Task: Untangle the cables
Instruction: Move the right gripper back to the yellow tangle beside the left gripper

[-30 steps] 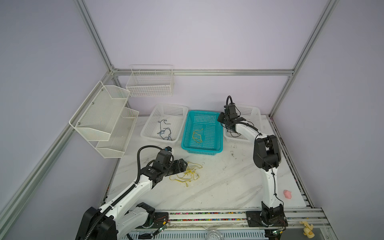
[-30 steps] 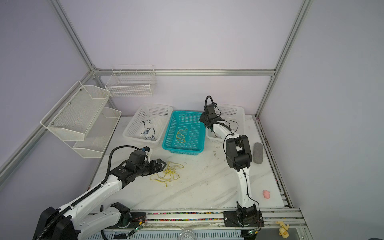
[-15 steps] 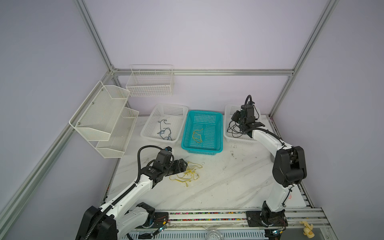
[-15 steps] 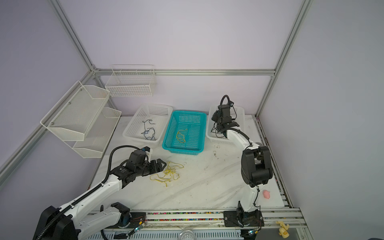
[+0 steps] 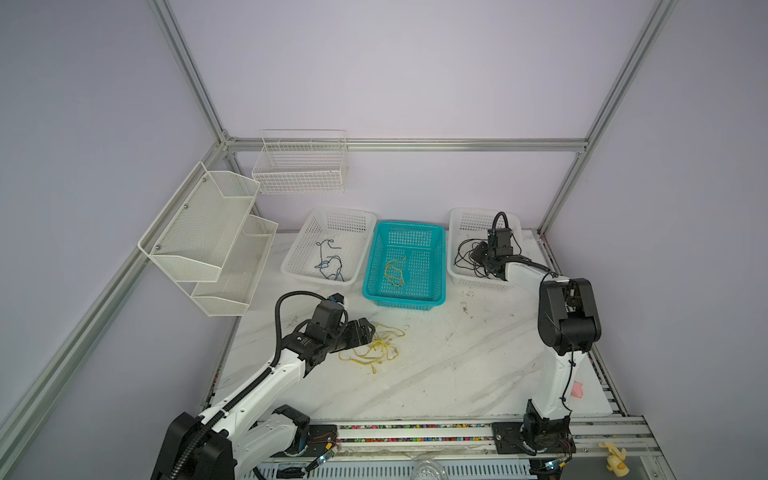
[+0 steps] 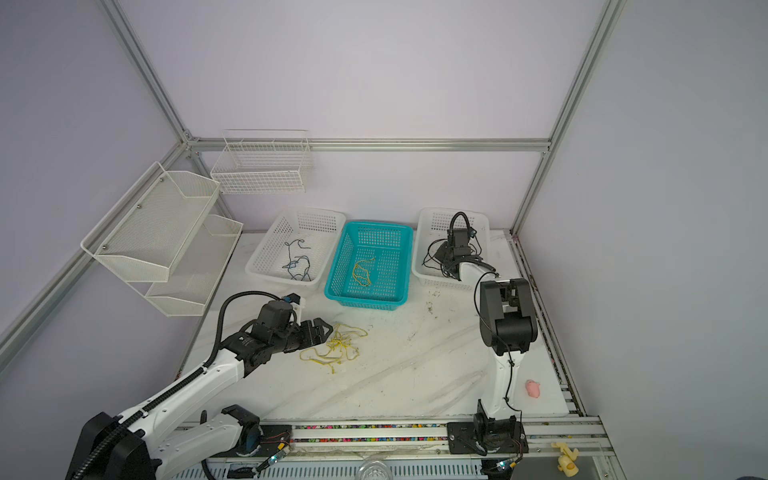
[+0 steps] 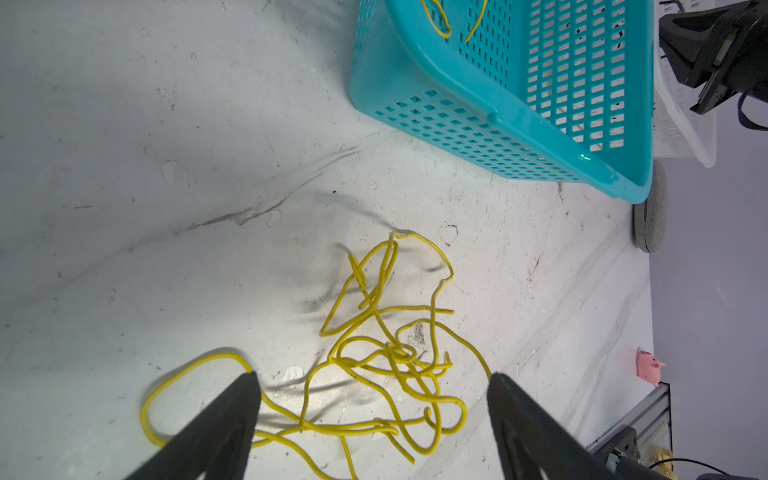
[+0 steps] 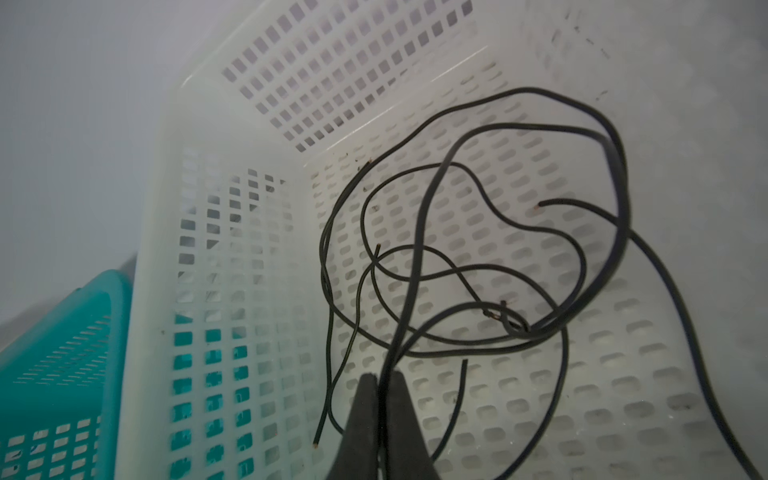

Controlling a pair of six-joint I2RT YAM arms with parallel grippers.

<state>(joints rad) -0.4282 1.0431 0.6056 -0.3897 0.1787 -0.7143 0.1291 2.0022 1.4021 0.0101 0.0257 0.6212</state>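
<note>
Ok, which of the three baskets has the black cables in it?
The white basket at the row's right end, beside the teal basket; the other white one holds blue cables.

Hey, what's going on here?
Cable untangling is under way. The right gripper is shut on a thin black cable in the white plastic basket at far right. The left gripper is open beside the tangle of yellow cables on the marble table. One yellow cable lies in the teal plastic basket.
</note>
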